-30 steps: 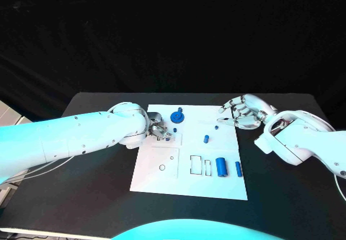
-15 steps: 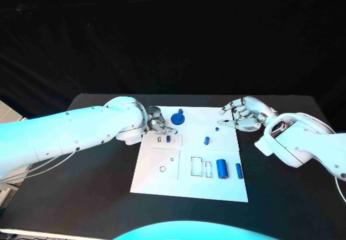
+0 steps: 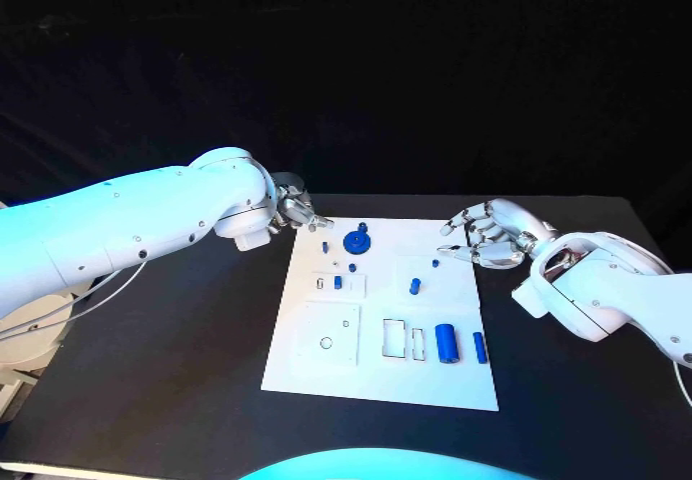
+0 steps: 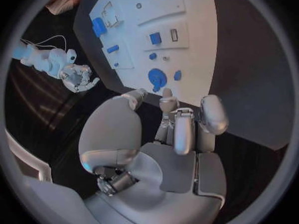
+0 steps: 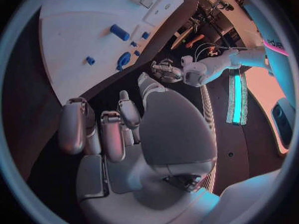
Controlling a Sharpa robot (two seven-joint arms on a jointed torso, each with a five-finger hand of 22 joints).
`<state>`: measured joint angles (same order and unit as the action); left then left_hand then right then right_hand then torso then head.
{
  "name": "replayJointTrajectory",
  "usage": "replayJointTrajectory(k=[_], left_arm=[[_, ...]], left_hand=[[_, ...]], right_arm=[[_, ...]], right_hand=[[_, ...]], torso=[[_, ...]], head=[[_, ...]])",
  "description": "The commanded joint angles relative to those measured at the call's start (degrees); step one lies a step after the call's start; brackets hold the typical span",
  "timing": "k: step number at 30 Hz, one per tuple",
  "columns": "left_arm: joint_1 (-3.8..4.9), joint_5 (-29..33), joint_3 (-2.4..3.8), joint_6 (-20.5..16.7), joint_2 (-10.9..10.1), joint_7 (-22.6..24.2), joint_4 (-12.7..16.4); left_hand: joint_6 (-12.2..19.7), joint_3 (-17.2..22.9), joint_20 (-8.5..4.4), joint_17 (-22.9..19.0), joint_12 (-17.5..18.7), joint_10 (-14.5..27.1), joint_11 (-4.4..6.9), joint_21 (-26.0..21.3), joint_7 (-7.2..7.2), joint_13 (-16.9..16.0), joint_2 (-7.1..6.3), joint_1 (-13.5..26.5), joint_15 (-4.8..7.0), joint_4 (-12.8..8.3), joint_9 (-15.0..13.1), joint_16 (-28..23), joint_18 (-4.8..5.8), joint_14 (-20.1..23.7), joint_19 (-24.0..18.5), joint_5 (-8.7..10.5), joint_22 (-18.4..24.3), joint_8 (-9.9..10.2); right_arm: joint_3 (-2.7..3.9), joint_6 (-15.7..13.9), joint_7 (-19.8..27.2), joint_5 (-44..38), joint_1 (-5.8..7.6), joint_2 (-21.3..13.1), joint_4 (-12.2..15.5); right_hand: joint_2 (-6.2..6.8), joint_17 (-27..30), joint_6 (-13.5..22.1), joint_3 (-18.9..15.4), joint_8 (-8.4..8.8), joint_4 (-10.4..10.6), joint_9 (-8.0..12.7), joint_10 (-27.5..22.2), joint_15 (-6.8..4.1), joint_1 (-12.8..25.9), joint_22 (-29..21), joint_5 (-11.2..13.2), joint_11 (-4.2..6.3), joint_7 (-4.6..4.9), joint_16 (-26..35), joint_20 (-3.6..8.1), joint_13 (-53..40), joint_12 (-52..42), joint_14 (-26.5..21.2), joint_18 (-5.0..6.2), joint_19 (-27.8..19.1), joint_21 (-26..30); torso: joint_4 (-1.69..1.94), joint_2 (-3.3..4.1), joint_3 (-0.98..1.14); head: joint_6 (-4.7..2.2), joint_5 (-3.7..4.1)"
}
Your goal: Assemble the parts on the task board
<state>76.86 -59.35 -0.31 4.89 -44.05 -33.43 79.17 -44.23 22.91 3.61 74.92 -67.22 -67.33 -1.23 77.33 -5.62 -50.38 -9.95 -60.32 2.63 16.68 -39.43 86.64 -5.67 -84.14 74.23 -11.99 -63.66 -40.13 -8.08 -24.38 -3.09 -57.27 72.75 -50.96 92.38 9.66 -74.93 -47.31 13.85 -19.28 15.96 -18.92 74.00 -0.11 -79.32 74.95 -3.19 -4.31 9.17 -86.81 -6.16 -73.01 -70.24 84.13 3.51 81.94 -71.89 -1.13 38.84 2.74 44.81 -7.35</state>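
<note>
blue parts on white task board

Saw board brightly lit, table dark, backdrop black. Cool cyan cast on my arms. Wrist views bent straight edges strongly; rims dark, blurred. Faint shadows.

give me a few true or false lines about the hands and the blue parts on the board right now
1. The left hand holds a blue part. False: it holds nothing, at the far left corner of the task board.
2. The right hand is off the board, beside its right edge. True.
3. The blue gear lies near the board's far edge. True.
4. The large blue cylinder is in the right hand. False: it lies on the board.
</note>
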Motion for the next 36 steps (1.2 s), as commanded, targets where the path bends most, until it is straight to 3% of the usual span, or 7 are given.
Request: replayJointTrajectory(k=[1, 15, 27, 36], left_arm=[[0.42, 0.76, -0.17, 3.26, 1.62, 1.32, -2.47], [0.37, -0.85, -1.57, 9.32, 7.98, 1.02, -13.69], [-0.53, 0.15, -2.33, 9.36, 11.00, 2.06, -18.18], [-0.97, 0.63, -2.79, 9.60, 11.87, 2.48, -19.93]], left_hand=[[0.22, -0.35, 0.38, 9.21, 0.15, 0.06, -0.15, -0.17, -0.05, 0.01, 0.04, -0.56, -0.43, 0.03, 0.15, -0.09, 0.15, -3.89, -0.03, -0.23, -0.09, 0.25], [-0.41, -0.96, 0.64, 9.04, 0.20, 0.36, -0.31, -0.36, -0.14, 0.25, 0.70, 0.47, -0.63, 0.15, 0.76, -0.16, 0.05, -3.81, -0.31, -0.06, 0.25, 0.59], [-1.06, -2.12, 0.74, 9.13, 0.02, 0.44, -0.28, -0.36, -0.05, 0.20, 1.05, 2.15, -0.65, 0.19, 1.12, -0.07, 0.02, -3.81, -0.36, 0.09, 0.18, 0.55], [-1.09, -2.48, 0.74, 9.13, 0.00, 0.49, -0.27, -0.35, -0.04, 0.25, 1.02, 2.50, -0.64, 0.18, 1.19, -0.06, 0.02, -3.80, -0.38, 0.14, 0.18, 0.56]], right_arm=[[0.00, 0.38, 0.43, -0.52, -0.05, 0.04, -0.01], [0.01, 0.34, 0.43, -0.52, -0.05, -0.07, 0.32], [0.01, 0.29, 0.47, -0.53, -0.05, 0.04, 0.39], [0.01, 0.32, 0.45, -0.53, -0.05, 0.09, 0.36]], right_hand=[[0.05, -8.27, 0.28, 0.21, -0.04, 0.12, 0.05, -0.34, 0.31, 0.33, 5.97, -0.26, -0.11, 0.03, 0.28, -0.05, 0.08, 0.14, 3.96, 0.36, -0.47, 0.35], [0.05, -8.27, 0.28, 0.21, -0.04, 0.12, 0.05, -0.34, 0.31, 0.33, 5.97, -0.26, -0.11, 0.03, 0.28, -0.05, 0.08, 0.14, 3.96, 0.36, -0.47, 0.35], [0.03, -8.24, 0.26, 0.28, -0.06, 0.09, 0.05, -0.32, 0.31, 0.30, 5.91, -0.26, -0.10, 0.02, 0.32, -0.05, 0.09, 0.13, 3.95, 0.38, -0.50, 0.50], [0.03, -8.24, 0.26, 0.28, -0.06, 0.09, 0.05, -0.32, 0.31, 0.30, 5.91, -0.26, -0.10, 0.02, 0.32, -0.05, 0.09, 0.13, 3.95, 0.38, -0.50, 0.50]], torso=[[-0.09, 0.25, 0.01], [-0.44, 0.73, 0.16], [-0.58, 0.68, 0.13], [-0.43, 0.59, 0.13]], head=[[-0.16, -0.07], [-0.19, -0.44], [0.13, -0.38], [0.26, -0.32]])
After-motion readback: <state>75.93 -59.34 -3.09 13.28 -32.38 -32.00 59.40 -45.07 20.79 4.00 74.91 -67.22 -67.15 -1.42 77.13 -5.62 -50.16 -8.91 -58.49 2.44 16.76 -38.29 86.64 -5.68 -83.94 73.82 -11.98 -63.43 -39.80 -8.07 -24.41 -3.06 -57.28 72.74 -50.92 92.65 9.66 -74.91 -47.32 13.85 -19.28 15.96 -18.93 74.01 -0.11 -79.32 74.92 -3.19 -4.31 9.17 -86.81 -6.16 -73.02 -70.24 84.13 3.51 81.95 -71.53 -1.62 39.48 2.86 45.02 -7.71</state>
